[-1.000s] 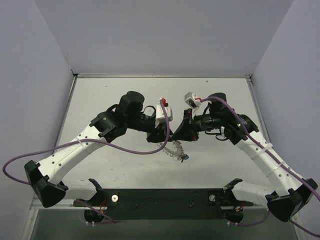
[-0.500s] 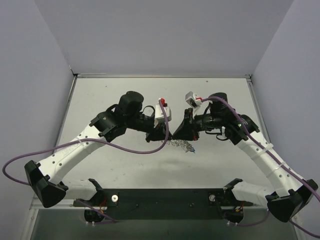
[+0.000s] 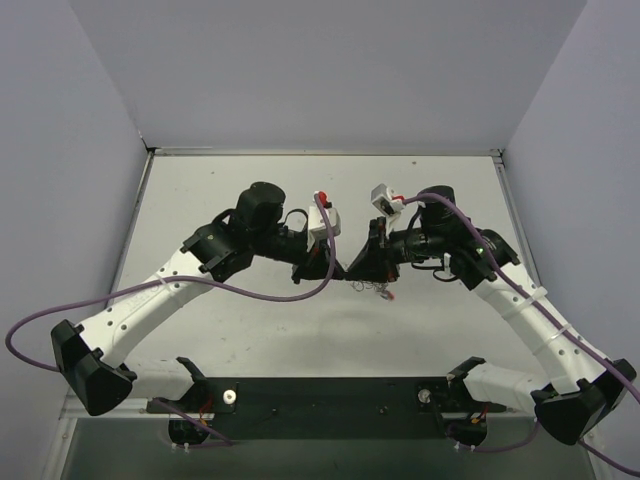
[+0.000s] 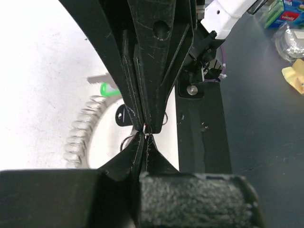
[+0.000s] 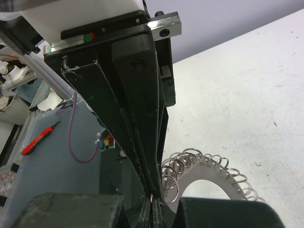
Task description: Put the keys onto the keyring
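top view: the left gripper and the right gripper are seen tip to tip over the middle of the table. the keyring is bunched just below and to the right of the two tips. whether it hangs free or rests on the surface cannot be told.

left wrist view: the left gripper's jaws are pressed together with no gap. whether a link is caught between them cannot be made out. the right gripper's closed tips are met nose to nose. the keyring's coil is seen curving away to one side, with a green-headed key at its far end and a black-headed key just beside the tips.

right wrist view: the right gripper's jaws are likewise closed, and the coil is seen running straight into them, so it is judged to be pinched there.

the keyring is judged light, thin and floppy. it will sag and swing from any single hold, and slip from a loose pinch. it is best taken at two nearby points on the wire, so that a short stretch is kept taut. the keys are best taken by their plastic heads.
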Robot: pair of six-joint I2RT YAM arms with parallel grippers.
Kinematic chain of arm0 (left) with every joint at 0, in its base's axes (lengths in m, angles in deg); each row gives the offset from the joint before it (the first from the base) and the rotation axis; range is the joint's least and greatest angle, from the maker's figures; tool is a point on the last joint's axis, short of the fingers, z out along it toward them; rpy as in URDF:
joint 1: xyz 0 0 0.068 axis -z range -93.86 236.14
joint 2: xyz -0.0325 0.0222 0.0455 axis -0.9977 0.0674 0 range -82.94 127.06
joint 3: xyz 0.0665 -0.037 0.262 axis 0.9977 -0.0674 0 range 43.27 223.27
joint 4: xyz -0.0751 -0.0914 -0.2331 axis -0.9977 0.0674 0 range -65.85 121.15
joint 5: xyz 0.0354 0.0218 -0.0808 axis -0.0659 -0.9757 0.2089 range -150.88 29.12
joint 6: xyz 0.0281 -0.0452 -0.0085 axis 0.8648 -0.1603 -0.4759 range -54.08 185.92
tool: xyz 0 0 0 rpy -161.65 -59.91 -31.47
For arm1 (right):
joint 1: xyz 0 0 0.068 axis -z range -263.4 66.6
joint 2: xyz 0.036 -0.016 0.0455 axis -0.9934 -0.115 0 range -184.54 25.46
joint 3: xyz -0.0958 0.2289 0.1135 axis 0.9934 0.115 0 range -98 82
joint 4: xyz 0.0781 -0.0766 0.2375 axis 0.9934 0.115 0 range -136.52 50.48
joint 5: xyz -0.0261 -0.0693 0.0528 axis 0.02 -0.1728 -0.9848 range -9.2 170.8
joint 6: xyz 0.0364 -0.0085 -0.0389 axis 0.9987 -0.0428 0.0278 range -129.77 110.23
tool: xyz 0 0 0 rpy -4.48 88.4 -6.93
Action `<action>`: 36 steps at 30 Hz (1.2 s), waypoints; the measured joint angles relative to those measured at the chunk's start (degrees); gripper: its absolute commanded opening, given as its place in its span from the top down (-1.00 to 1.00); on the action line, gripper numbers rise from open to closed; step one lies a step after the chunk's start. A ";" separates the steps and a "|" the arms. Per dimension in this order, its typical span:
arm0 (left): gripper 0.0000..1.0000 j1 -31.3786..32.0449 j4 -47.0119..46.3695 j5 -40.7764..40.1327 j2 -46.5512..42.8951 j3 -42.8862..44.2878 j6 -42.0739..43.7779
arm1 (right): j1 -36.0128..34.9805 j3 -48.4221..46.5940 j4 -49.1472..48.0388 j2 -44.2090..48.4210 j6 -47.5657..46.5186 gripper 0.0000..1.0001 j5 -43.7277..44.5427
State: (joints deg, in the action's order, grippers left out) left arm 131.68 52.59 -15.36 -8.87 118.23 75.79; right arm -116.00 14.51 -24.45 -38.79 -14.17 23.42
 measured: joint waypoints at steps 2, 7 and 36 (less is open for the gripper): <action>1.00 -0.17 -1.51 0.22 -0.02 -0.90 -1.42 | 0.04 0.00 0.13 0.00 0.00 0.86 0.22; 1.00 -0.35 -9.31 0.13 -0.57 -5.64 -5.57 | 0.26 0.50 -0.42 0.55 1.01 -0.01 2.58; 1.00 -3.02 -41.18 -1.53 -9.22 -22.08 -23.41 | 0.44 10.58 -9.53 12.26 4.22 0.56 10.51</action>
State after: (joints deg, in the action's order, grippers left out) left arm 128.66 11.41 -16.89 -18.10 96.15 52.38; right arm -115.56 25.09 -33.98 -26.53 -9.95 33.93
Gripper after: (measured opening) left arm 0.022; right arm 0.314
